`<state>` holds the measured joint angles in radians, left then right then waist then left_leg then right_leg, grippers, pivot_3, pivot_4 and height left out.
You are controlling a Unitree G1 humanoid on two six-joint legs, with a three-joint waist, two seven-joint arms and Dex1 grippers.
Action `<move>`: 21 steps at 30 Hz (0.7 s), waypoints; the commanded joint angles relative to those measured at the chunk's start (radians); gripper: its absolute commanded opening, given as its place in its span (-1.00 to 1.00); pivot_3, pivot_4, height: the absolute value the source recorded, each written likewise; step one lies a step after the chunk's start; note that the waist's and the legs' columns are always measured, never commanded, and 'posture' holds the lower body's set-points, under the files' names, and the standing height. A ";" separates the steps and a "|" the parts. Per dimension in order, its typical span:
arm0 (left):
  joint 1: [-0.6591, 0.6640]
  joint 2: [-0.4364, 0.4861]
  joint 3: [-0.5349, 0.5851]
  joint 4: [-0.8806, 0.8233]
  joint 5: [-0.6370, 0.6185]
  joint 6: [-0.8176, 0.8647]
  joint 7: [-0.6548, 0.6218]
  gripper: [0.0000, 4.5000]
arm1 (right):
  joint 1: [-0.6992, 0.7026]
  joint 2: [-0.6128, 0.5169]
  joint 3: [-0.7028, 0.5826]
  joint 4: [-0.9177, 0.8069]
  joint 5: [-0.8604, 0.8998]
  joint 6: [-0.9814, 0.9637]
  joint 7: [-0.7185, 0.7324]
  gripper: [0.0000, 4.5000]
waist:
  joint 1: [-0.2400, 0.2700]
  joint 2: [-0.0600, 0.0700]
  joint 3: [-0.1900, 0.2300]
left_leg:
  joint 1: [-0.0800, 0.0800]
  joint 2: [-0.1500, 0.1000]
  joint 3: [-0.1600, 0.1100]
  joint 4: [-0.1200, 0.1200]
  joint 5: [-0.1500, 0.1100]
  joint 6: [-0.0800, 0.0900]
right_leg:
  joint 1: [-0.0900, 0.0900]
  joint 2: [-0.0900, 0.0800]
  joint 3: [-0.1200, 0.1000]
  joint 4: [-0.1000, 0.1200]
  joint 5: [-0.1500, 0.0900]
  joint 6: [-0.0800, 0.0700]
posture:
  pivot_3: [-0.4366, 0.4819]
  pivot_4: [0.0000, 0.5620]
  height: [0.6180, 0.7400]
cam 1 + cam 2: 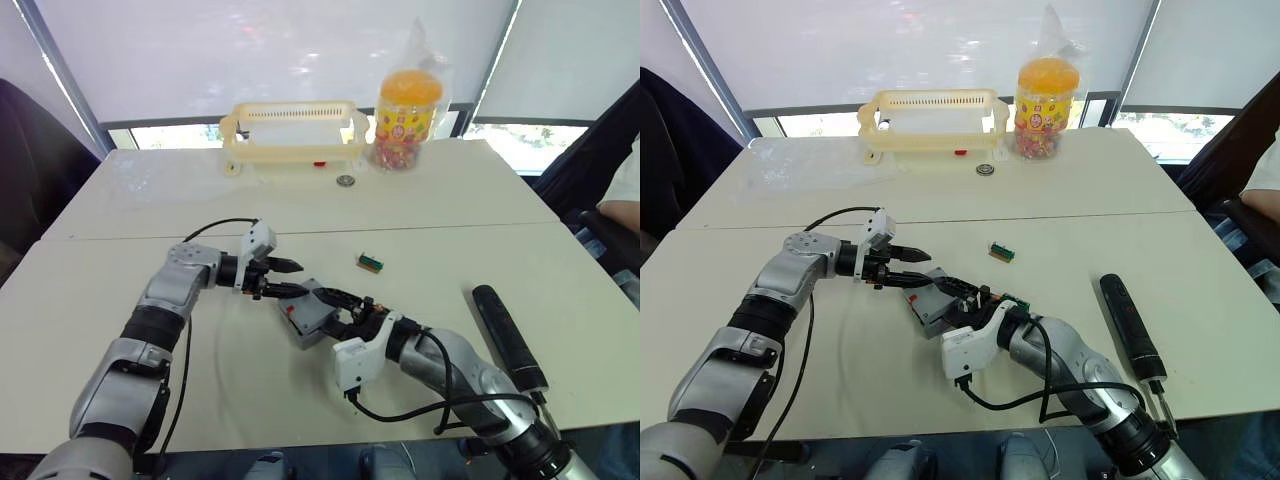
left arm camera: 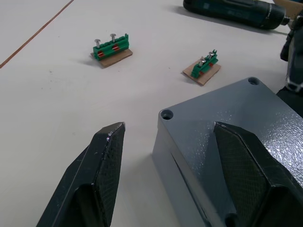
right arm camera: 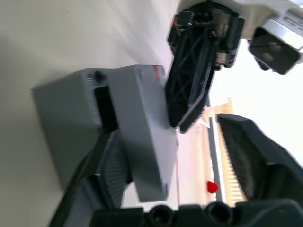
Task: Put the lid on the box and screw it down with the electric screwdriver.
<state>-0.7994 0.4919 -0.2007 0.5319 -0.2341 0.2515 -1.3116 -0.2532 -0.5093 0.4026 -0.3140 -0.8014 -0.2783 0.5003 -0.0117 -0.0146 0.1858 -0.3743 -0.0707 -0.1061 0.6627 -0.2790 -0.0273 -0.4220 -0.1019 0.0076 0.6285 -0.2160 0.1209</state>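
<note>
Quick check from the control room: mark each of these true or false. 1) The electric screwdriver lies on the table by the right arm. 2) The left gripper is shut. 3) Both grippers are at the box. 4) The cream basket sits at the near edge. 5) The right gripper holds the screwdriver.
1) True: the electric screwdriver lies untouched.
2) False: the left gripper is open, astride a box corner.
3) True: the right gripper is there too.
4) False: the basket is at the far side.
5) False: it is at the box.

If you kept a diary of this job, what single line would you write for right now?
stage: fitting lid on box | left gripper: open, at lid | right gripper: open around box | screwdriver: lying on table, untouched
</note>
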 commanded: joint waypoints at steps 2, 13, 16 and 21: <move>0.024 -0.008 -0.026 0.025 0.050 -0.012 0.011 0.35 | 0.031 -0.032 -0.032 -0.072 0.056 -0.015 0.028 0.41 | 0.001 0.000 0.000 | 0.000 0.000 0.000 0.000 0.000 0.000 | 0.000 0.000 0.000 0.000 0.000 0.000 | -0.05 -0.47 1.00; 0.046 -0.024 -0.032 0.011 0.060 -0.036 0.015 0.35 | 0.138 -0.115 -0.103 -0.127 0.122 -0.048 0.024 0.41 | 0.000 0.000 0.000 | 0.000 0.000 0.000 0.000 0.000 0.000 | 0.001 0.000 0.000 0.000 0.000 0.000 | -0.05 -0.47 1.00; 0.052 -0.028 -0.014 -0.002 0.039 -0.026 0.016 0.35 | 0.196 -0.109 -0.151 -0.143 0.157 -0.042 -0.009 0.41 | 0.002 0.000 0.000 | 0.001 0.000 0.000 0.000 0.000 0.000 | 0.001 0.000 0.000 0.000 0.000 0.000 | -0.05 -0.47 1.00; 0.000 -0.024 0.079 -0.023 -0.054 0.108 0.023 0.35 | 0.261 -0.041 -0.239 -0.184 0.327 0.014 -0.033 0.41 | 0.000 0.000 0.000 | 0.000 0.000 0.000 0.000 0.000 0.000 | 0.001 0.000 0.000 0.000 0.000 0.000 | -0.05 -0.47 1.00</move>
<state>-0.7775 0.4592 -0.1639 0.5217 -0.2564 0.3149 -1.2947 0.0060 -0.5660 0.1955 -0.4342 -0.5474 -0.2785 0.4773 -0.0115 -0.0150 0.1858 -0.3740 -0.0705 -0.1066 0.6628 -0.2792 -0.0268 -0.4211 -0.1021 0.0075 0.6285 -0.2161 0.1210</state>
